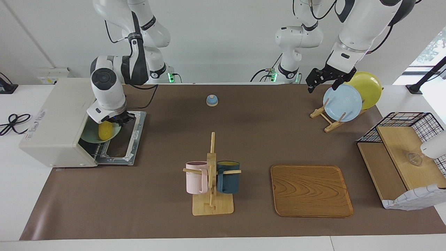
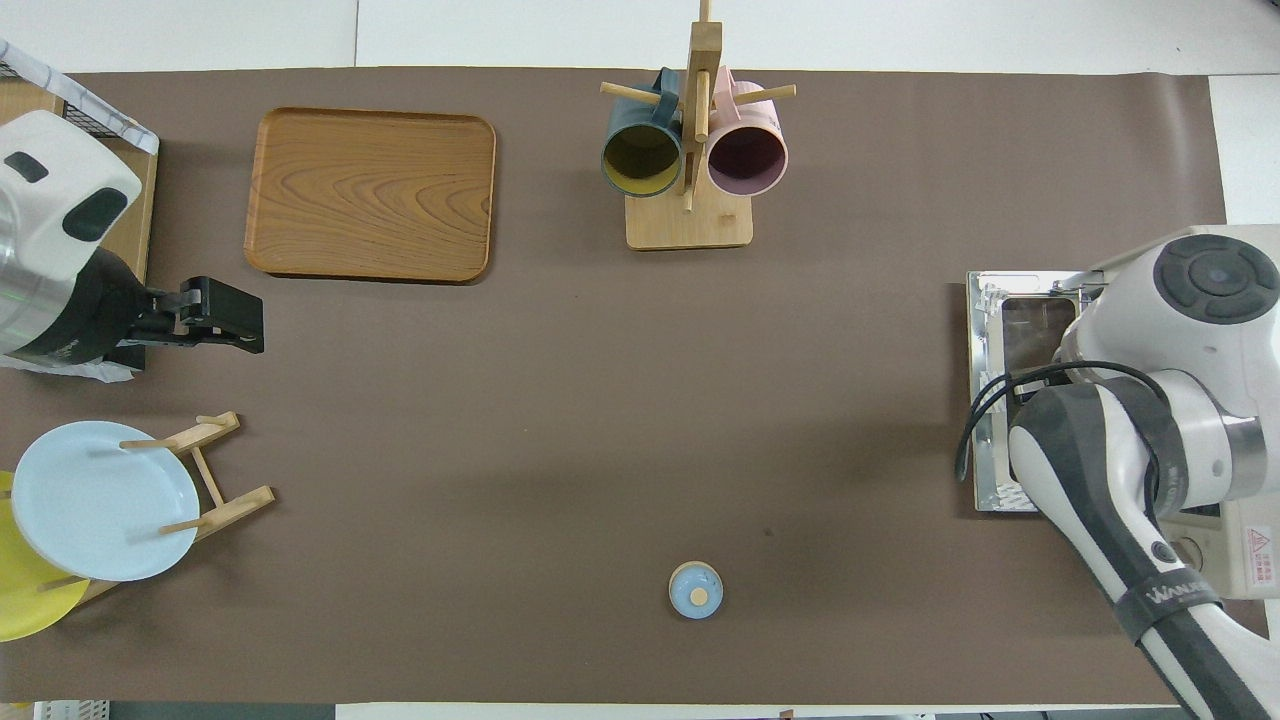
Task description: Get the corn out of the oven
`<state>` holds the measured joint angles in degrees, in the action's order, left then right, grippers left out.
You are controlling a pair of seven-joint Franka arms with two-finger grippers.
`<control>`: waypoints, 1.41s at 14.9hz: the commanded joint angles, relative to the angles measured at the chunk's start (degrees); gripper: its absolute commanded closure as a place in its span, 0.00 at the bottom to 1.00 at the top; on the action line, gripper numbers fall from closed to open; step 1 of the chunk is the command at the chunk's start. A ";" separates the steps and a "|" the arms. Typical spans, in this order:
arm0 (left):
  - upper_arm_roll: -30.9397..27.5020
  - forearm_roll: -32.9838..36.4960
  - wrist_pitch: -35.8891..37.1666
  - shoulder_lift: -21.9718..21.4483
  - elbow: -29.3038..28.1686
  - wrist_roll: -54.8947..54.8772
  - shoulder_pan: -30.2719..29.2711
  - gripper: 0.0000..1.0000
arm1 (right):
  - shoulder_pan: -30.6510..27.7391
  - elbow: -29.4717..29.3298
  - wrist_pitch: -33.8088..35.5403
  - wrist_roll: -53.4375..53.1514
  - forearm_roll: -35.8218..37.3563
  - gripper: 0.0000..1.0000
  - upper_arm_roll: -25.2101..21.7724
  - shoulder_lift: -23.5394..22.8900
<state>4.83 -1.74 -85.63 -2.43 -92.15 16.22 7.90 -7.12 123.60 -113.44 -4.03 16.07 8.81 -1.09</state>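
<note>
The off-white oven point(image 1: 55, 122) stands at the right arm's end of the table, its door point(image 1: 129, 139) folded down flat. The yellow corn point(image 1: 105, 131) lies on a pale green plate point(image 1: 90, 134) in the oven's mouth. My right gripper point(image 1: 116, 120) is shut on the plate's rim beside the corn and hides part of it. In the overhead view the right arm point(image 2: 1150, 440) covers the corn and the gripper; only the door point(image 2: 1000, 400) shows. My left gripper point(image 1: 324, 81) is open and empty, waiting in the air over the plate rack; it also shows in the overhead view point(image 2: 225, 318).
A blue bell point(image 1: 212, 100) sits mid-table near the robots. A mug rack point(image 1: 212, 195) with a pink and a dark blue mug and a wooden tray point(image 1: 311, 190) lie farther out. A plate rack point(image 1: 329, 122) with blue and yellow plates and a wire basket point(image 1: 404, 122) are at the left arm's end.
</note>
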 commanded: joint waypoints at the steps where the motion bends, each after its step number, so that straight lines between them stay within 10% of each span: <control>1: 0.26 -0.37 -0.06 0.41 1.09 -0.05 -0.52 0.00 | 6.65 -7.11 6.10 -4.11 0.45 1.00 0.68 -2.15; 7: 0.26 -0.37 -0.32 0.50 1.09 -0.66 -0.43 0.00 | 22.38 -20.30 13.32 -20.19 -2.80 1.00 0.68 -8.12; 12: 0.26 -0.37 -1.20 0.50 1.01 -0.58 -0.52 0.00 | 33.92 -35.78 16.24 -38.37 -2.63 1.00 0.68 -23.93; 21: 0.26 -0.37 -1.82 0.50 1.00 -0.58 -1.75 0.00 | 39.29 -32.81 6.39 -43.60 -10.18 1.00 0.95 -26.59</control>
<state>4.68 -1.74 -87.01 -2.43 -92.13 16.12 6.91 32.54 90.65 -106.34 -47.86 7.91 9.45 -28.31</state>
